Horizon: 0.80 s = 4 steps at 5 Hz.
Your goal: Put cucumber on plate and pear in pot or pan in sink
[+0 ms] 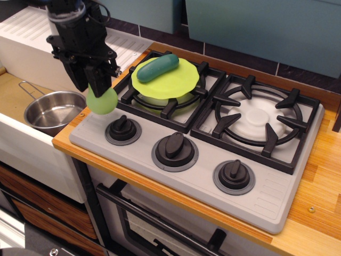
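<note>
The black gripper (96, 88), closed on the glossy light green toy pear (102, 100), holds it above the stove's front-left corner beside the shiny steel saucepan (53, 111) in the beige sink (13, 93), so a slipping grip or early release could bounce it off the pan's rim.

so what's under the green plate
The plate sits on the left burner grate, with the cucumber on top. Black grate arms stick out around its rim; the burner's centre is hidden beneath it.
</note>
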Available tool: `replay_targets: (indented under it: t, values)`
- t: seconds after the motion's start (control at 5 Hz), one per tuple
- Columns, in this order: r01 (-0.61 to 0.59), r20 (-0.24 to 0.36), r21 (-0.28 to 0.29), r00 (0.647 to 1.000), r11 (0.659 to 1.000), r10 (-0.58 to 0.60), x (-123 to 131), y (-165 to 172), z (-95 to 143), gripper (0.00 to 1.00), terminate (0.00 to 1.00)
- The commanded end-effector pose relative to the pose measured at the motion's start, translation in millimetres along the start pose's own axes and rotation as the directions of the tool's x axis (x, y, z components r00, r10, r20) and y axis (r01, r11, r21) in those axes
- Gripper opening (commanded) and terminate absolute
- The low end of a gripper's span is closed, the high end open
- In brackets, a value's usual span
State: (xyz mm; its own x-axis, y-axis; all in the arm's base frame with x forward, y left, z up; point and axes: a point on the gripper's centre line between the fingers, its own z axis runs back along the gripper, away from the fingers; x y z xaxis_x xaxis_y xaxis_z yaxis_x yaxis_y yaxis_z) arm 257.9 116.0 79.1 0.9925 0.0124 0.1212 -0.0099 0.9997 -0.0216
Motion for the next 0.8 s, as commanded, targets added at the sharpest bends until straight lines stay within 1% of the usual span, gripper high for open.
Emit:
replay_targets:
  t: [0.0, 0.2, 0.4, 0.6]
  values:
    - [0.071, 0.051, 0.007, 0.996, 0.997, -0.072, 19.6, 34.1, 40.0, 0.00, 0.00]
    - [0.098, 0.073, -0.051, 0.993, 0.994, -0.094, 14.0, 55.3, 29.4, 0.00, 0.00]
    - [0.124, 0.105, -0.075, 0.988, 0.989, -0.116, 1.5, 75.2, 14.9, 0.00, 0.00]
    - [0.160, 0.142, -0.106, 0.979, 0.981, -0.145, -6.2, 97.8, -4.5, 0.00, 0.00]
